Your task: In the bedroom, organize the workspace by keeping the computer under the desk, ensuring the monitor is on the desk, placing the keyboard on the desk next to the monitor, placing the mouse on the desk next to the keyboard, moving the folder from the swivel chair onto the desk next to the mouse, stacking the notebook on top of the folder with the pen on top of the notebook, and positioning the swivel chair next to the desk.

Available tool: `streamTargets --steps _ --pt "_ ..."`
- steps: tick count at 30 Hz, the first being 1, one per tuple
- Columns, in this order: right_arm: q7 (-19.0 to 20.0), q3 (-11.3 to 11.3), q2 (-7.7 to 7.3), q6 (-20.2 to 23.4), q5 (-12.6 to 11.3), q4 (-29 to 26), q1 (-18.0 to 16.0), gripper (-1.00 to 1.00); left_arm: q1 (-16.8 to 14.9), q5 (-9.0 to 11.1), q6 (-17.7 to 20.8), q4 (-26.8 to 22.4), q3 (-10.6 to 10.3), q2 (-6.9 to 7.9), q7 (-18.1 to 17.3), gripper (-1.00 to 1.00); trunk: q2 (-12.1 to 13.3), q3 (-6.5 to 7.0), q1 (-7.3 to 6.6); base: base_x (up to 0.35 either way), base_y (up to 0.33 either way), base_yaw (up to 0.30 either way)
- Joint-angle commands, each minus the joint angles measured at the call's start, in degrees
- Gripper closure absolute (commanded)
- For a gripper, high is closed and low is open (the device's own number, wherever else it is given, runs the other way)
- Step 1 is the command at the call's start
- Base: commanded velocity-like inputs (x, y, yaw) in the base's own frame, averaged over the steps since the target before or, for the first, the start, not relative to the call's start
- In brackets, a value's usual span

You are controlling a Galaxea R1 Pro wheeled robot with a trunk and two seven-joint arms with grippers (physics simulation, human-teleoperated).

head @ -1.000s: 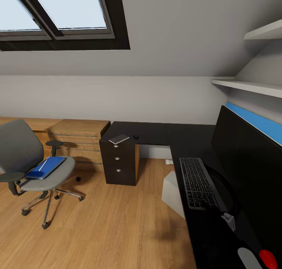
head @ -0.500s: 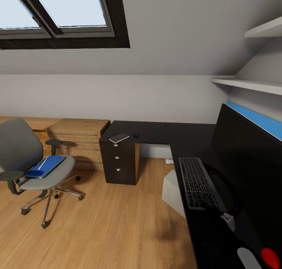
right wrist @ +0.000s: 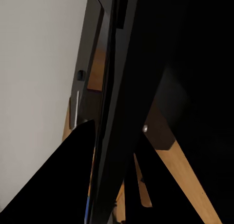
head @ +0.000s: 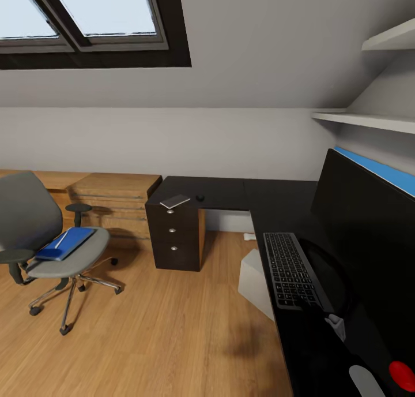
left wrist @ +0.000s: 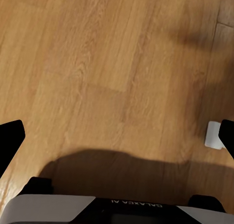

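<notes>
The swivel chair [head: 34,235] stands on the floor at the left, apart from the desk [head: 230,192]. A blue folder [head: 66,244] lies on its seat with the thin pen [head: 61,239] on top. The notebook [head: 174,201] and the small black mouse [head: 200,198] lie on the desk's far wing above the drawers. Nearer, the keyboard [head: 291,270] lies in front of the monitor [head: 369,241]. The grey computer [head: 253,281] sits under the desk. My left gripper [left wrist: 117,136] hangs open over bare wood floor. The right wrist view looks along dark panels close up.
Low wooden shelving [head: 115,203] runs along the wall behind the chair. A black drawer unit [head: 173,241] carries the desk's far wing. White wall shelves [head: 369,120] hang above the monitor. A small white object [left wrist: 214,134] lies on the floor.
The whole head picture has shifted slightly upward, so the camera moved. The chair, folder, notebook and keyboard keep their places.
</notes>
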Motion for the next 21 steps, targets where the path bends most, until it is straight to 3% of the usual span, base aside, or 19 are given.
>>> streamTargets --steps 1,8,21 --pt "0.22 -0.1 0.01 0.38 -0.58 0.0 -0.01 1.0 0.0 0.58 0.15 -0.09 -0.08 0.01 0.45 -1.0 -0.45 -0.23 0.23 0.0 0.0 0.0" --pt "0.22 -0.1 0.0 0.39 -0.58 0.0 -0.03 1.0 0.0 0.58 0.16 -0.1 -0.08 0.01 0.45 -1.0 -3.25 -1.49 1.77 0.0 0.0 0.0" --pt "0.22 -0.1 0.0 0.4 -0.58 0.05 0.0 1.0 0.0 0.66 0.12 -0.12 -0.02 0.09 0.43 -1.0 -3.25 -1.49 1.77 0.0 0.0 0.0"
